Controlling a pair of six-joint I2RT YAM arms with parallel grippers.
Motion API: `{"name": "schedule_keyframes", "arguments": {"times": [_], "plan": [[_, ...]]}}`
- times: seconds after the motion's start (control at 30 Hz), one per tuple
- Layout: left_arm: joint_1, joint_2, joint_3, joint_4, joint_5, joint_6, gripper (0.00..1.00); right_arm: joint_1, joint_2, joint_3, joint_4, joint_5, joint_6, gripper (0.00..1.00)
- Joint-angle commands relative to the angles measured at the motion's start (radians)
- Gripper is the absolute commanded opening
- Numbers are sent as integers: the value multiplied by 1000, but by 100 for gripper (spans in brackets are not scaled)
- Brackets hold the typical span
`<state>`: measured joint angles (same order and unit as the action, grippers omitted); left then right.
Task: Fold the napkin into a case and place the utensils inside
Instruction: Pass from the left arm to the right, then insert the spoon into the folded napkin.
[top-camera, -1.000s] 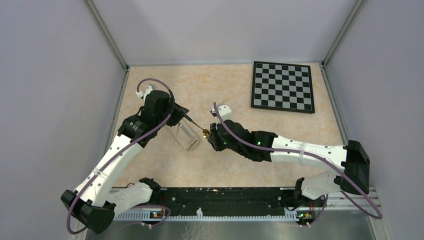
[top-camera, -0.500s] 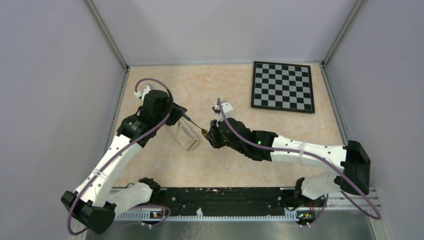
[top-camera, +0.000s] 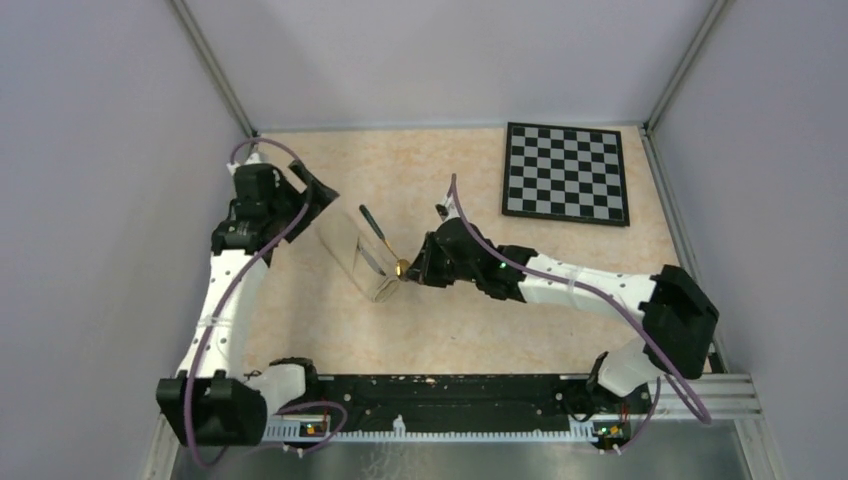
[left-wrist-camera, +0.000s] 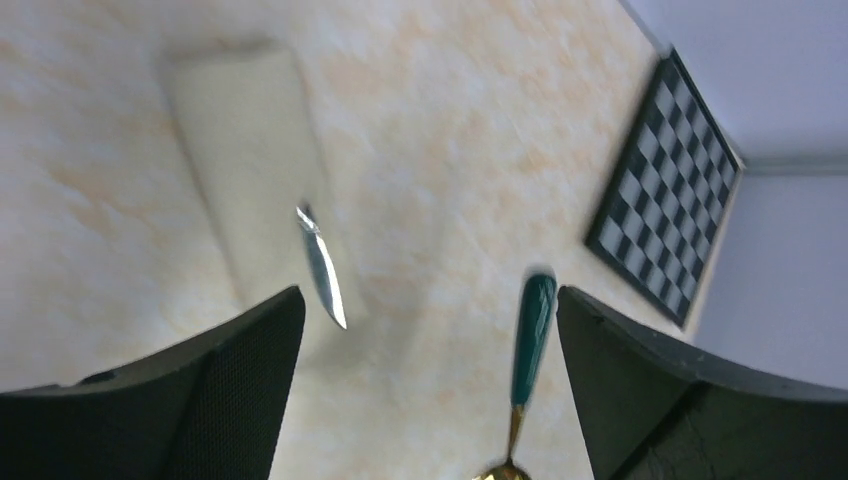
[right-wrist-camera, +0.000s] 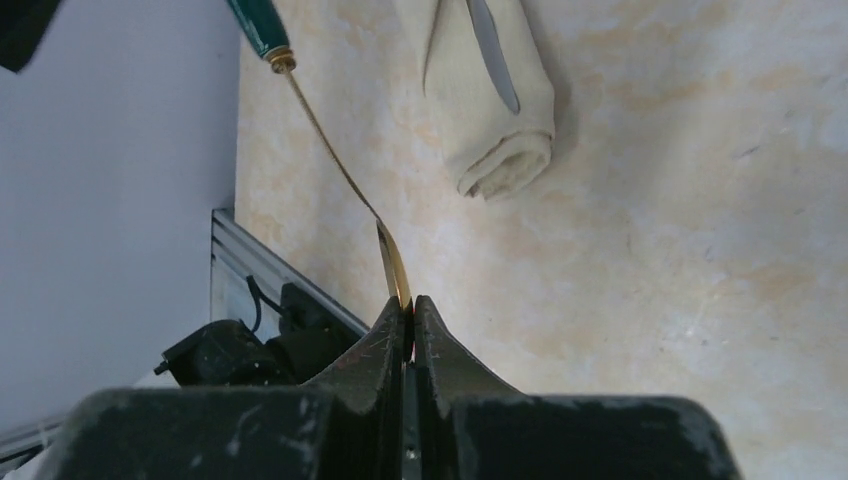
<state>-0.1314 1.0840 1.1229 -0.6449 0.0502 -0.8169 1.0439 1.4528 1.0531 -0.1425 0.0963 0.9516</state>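
The napkin, rolled into a long narrow case (top-camera: 352, 248) (left-wrist-camera: 245, 165) (right-wrist-camera: 492, 120), lies left of the table's centre. A silver knife (top-camera: 373, 262) (left-wrist-camera: 322, 270) (right-wrist-camera: 492, 45) rests along it with its blade showing. The spoon (top-camera: 380, 238) (right-wrist-camera: 330, 140) hangs tilted above the table, its dark green handle (left-wrist-camera: 532, 325) pointing toward the far left. My right gripper (top-camera: 410, 270) (right-wrist-camera: 405, 308) is shut on its gold bowl. Near the left wall, my left gripper (top-camera: 312, 190) (left-wrist-camera: 430, 400) stands open and holds nothing; the spoon handle is close to its right finger but apart from it.
A black-and-white checkered board (top-camera: 566, 172) (left-wrist-camera: 665, 190) lies at the far right corner. Grey walls close in the table on three sides. A black rail (top-camera: 450, 392) with the arm bases runs along the near edge.
My left gripper let go of the spoon handle, opened wide and pulled back toward the far left. My right gripper closed on the spoon's bowl.
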Motion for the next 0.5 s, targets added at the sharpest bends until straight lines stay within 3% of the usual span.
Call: {"name": "schedule_keyframes", "arguments": {"times": [0.0, 0.07, 0.23, 0.3, 0.33, 0.47], "plan": [[291, 96, -74, 160, 357, 312, 99, -1, 119, 41, 5, -240, 172, 0], [336, 163, -95, 231, 417, 358, 94, -2, 165, 55, -2, -286, 178, 0], [364, 397, -77, 297, 506, 425, 62, -2, 241, 87, -37, -367, 178, 0], [363, 494, -34, 286, 538, 434, 54, -5, 263, 91, -45, -375, 176, 0], [364, 536, -1, 278, 537, 437, 44, -7, 276, 98, -55, -384, 174, 0], [364, 626, 72, 256, 494, 451, 36, -28, 329, 126, -73, -425, 178, 0]]}}
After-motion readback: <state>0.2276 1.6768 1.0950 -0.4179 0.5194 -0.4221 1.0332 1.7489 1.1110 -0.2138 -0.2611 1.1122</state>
